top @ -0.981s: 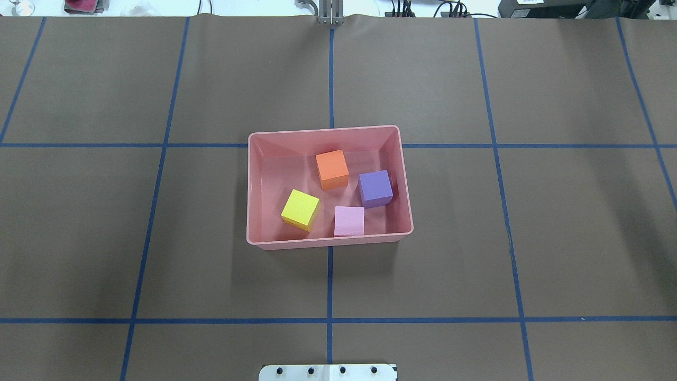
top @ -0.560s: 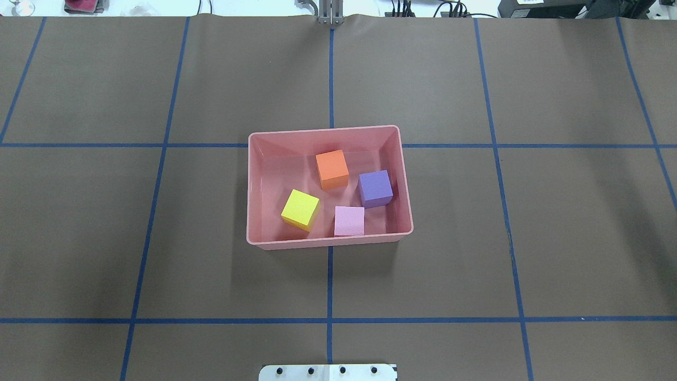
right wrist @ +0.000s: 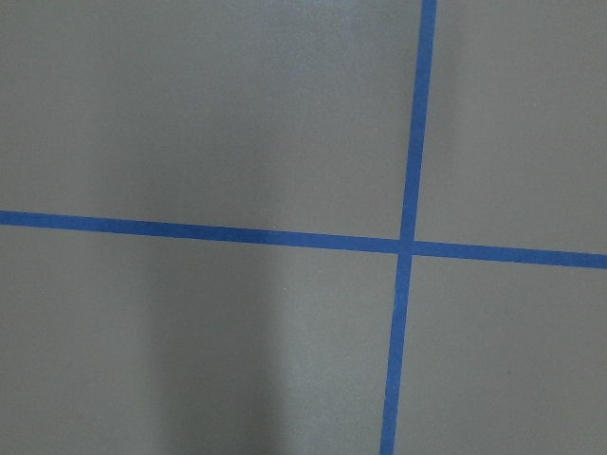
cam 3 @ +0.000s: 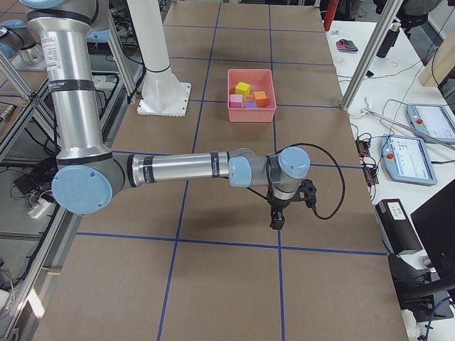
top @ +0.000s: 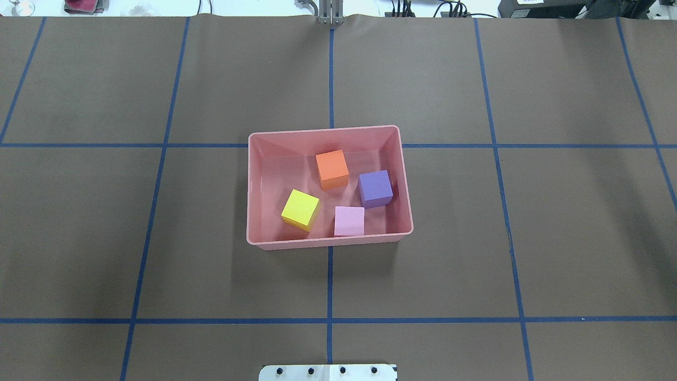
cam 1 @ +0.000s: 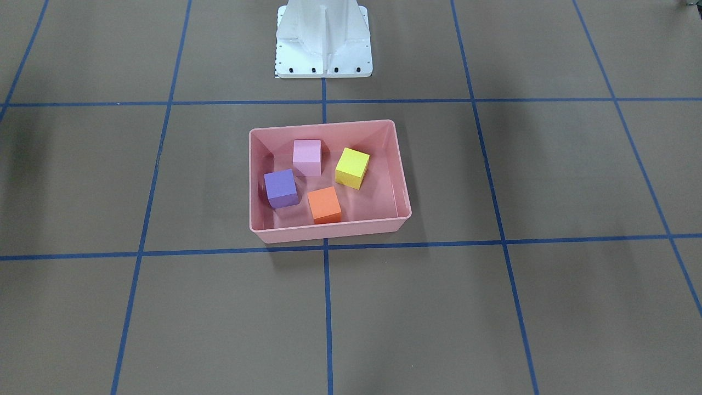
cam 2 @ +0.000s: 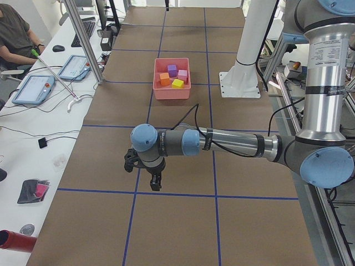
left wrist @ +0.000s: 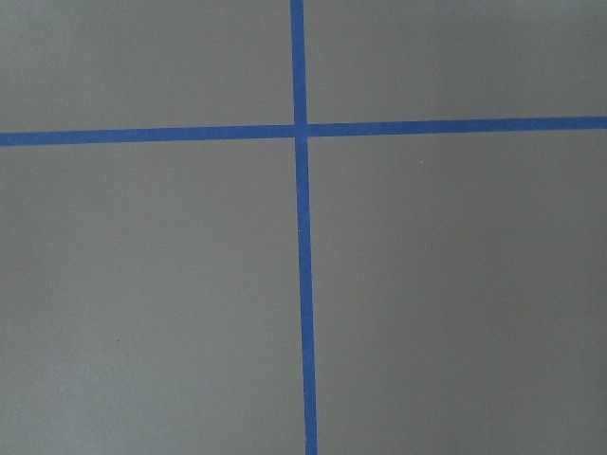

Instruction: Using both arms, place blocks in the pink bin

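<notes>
Salmon-pink in colour, the shallow rectangular plastic tray (top: 250, 185) sits mid-way along the brown paper-covered tabletop (top: 476, 238), over a crossing of blue tape lines (top: 329, 280). All four blocks lie on its floor, none touching another. The small orange matte cube (top: 332, 168) is nearest the far wall and the small purple matte cube (top: 375, 188) is toward the robot's right. The small yellow matte cube (top: 300, 209) is toward its left, and the small light pink matte cube (top: 349, 220) is close to the near wall.

Assessment: placement appears complete, with no block found outside the tray.

The left pincer (cam 2: 153, 184) and right pincer (cam 3: 275, 222) each hang over bare paper toward opposite ends of the tabletop, well apart from the tray. Both wrist views show only paper and tape. Only the side views show the pincers, so I cannot tell how either one's jaws are set. Neither is seen carrying a block.
</notes>
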You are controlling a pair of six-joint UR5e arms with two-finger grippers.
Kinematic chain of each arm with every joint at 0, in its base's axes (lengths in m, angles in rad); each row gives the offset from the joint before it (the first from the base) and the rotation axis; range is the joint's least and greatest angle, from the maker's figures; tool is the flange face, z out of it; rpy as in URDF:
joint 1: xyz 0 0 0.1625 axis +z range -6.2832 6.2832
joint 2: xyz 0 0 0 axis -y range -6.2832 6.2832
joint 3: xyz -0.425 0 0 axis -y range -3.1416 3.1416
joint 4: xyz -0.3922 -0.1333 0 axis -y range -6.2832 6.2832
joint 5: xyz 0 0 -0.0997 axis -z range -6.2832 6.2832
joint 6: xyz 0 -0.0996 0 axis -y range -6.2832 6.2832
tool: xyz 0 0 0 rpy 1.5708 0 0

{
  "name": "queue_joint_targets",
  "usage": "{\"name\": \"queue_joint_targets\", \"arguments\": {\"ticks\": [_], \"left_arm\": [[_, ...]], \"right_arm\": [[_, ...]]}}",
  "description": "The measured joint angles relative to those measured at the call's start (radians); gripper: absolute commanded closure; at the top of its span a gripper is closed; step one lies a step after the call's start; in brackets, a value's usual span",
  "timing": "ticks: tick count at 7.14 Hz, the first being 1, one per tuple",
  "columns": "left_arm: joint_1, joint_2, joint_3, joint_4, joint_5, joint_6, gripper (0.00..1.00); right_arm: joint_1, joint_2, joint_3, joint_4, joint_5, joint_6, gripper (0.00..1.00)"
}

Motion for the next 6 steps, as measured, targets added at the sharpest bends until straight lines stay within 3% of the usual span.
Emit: {"name": "queue_joint_targets", "arguments": {"ticks": [6], "left_arm": [[0.002, -0.003, 0.006, -0.037, 0.0, 0.004, 0.01]], "right_arm": [[0.001, -0.006, 0.005, 0.01, -0.001, 0.001, 0.01]]}}
